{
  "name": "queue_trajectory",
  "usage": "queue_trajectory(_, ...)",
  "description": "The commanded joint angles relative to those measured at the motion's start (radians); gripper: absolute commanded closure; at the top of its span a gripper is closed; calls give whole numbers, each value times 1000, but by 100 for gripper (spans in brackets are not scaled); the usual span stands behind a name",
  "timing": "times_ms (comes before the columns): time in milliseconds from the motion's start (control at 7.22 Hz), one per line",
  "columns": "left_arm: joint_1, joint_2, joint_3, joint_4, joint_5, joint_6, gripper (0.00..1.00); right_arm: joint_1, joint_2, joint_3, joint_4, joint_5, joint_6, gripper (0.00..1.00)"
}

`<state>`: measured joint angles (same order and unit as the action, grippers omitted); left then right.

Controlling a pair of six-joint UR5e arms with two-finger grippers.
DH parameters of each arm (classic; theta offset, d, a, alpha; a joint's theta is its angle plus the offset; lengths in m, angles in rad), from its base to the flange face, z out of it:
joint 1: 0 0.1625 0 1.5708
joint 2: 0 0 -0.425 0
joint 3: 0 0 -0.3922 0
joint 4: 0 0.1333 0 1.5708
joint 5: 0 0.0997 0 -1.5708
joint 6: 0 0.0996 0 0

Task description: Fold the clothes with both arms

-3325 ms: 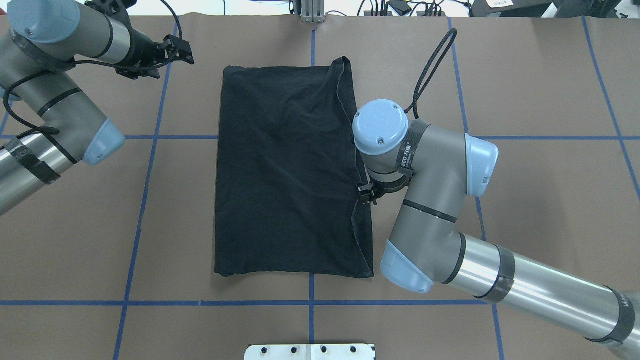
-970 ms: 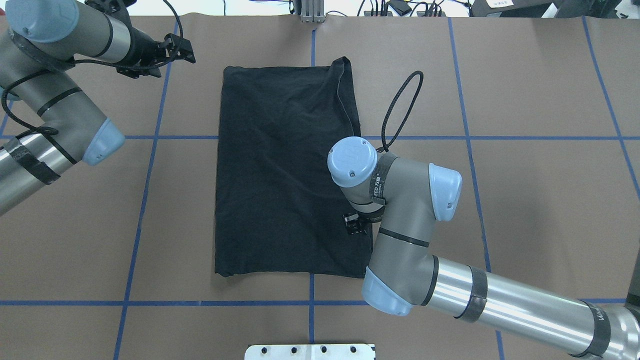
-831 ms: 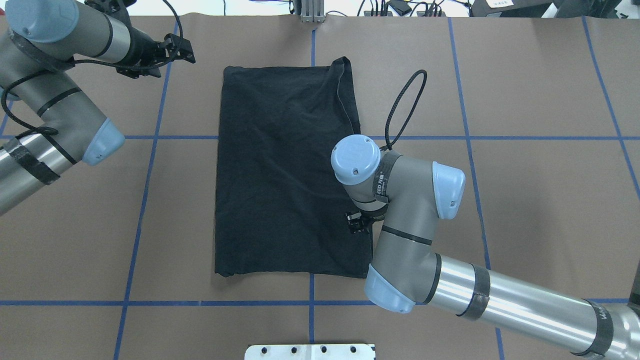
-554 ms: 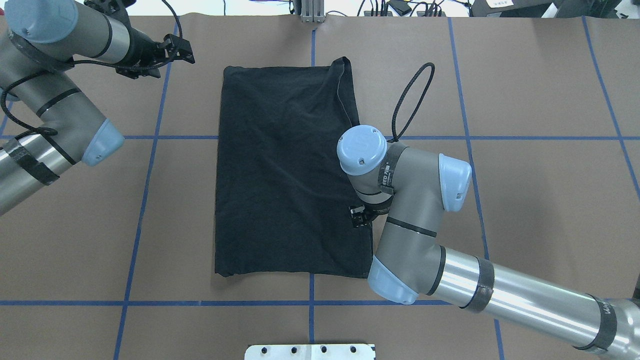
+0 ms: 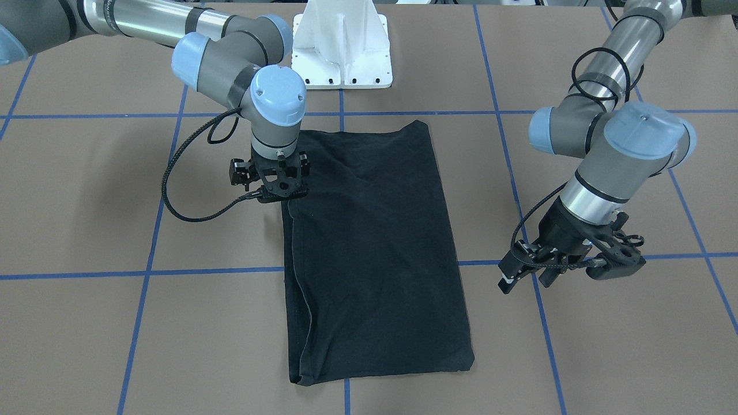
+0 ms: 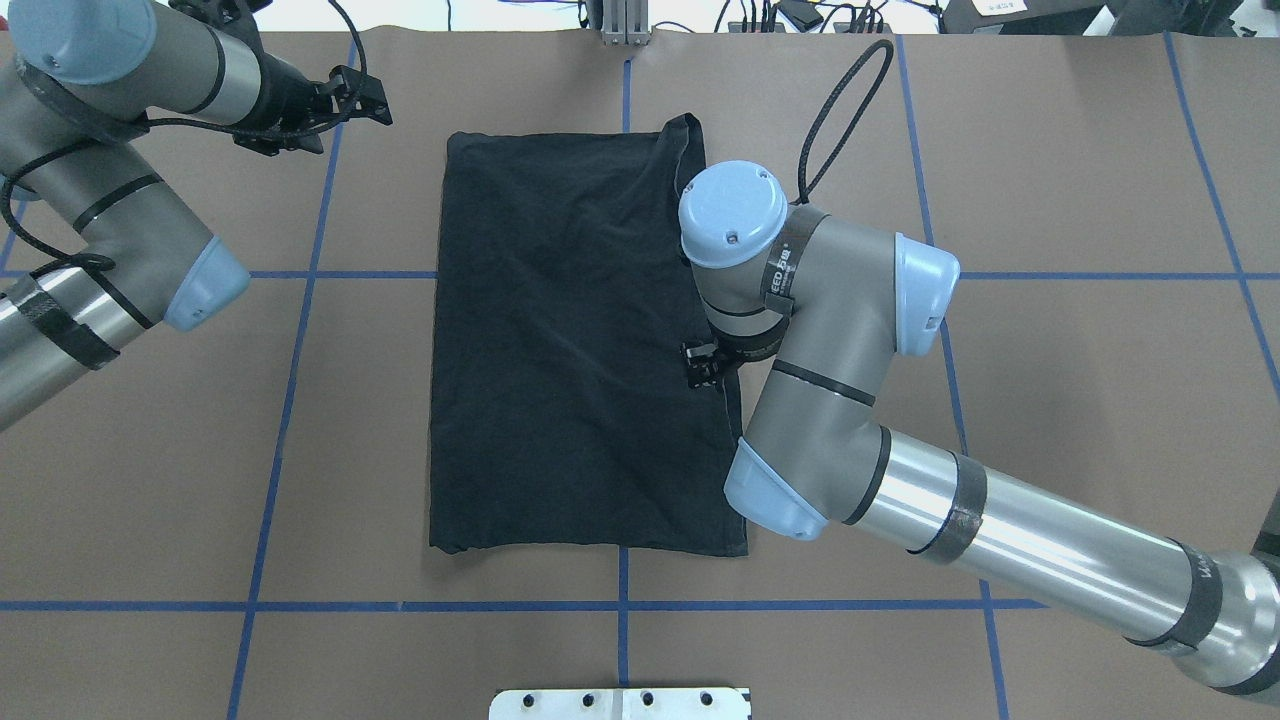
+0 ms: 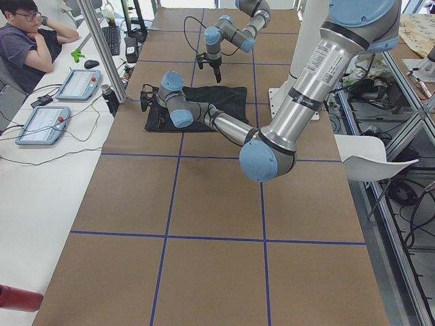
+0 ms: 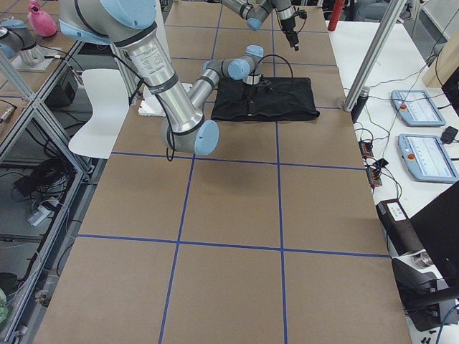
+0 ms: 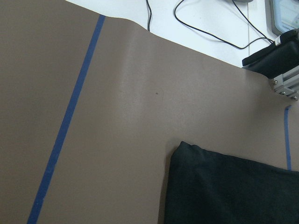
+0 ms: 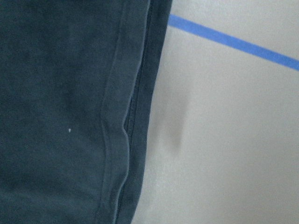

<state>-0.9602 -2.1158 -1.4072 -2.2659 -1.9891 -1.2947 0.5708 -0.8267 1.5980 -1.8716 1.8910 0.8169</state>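
Observation:
The black T-shirt [image 6: 570, 350] lies folded into a long rectangle in the middle of the table [image 6: 1050, 400]; no graphic shows. It also shows in the front view [image 5: 375, 242]. My right gripper [image 6: 700, 365] points straight down over the shirt's right long edge, about midway along it [image 5: 277, 187]. I cannot tell whether it is open or shut. The right wrist view shows the shirt's hem [image 10: 117, 140] and the table close up, with no fingers in it. My left gripper [image 6: 365, 100] is open and empty, hovering off the shirt's far left corner [image 5: 527, 275].
Blue tape lines [image 6: 290, 400] grid the brown table. The white pedestal base [image 5: 341, 52] stands just behind the shirt's near end. An operator [image 7: 27, 41] and teach pendants [image 7: 44, 122] are beyond the far table edge.
My right gripper has moved along the shirt's right edge, first toward the robot, then back toward the far end. The left arm and the shirt have stayed put.

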Motion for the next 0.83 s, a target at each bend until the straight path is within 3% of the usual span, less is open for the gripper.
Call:
queue_trajectory(0, 0, 3, 1, -1, -2, 2, 0, 24, 27, -76, 133, -38, -2, 0)
queue_trajectory(277, 0, 7, -1, 0, -2, 2, 0, 90, 92, -233, 293, -59, -4, 0)
queue_trajectory(693, 0, 11, -7, 0, -2, 2, 0, 144, 173, -376, 432, -62, 10, 0)
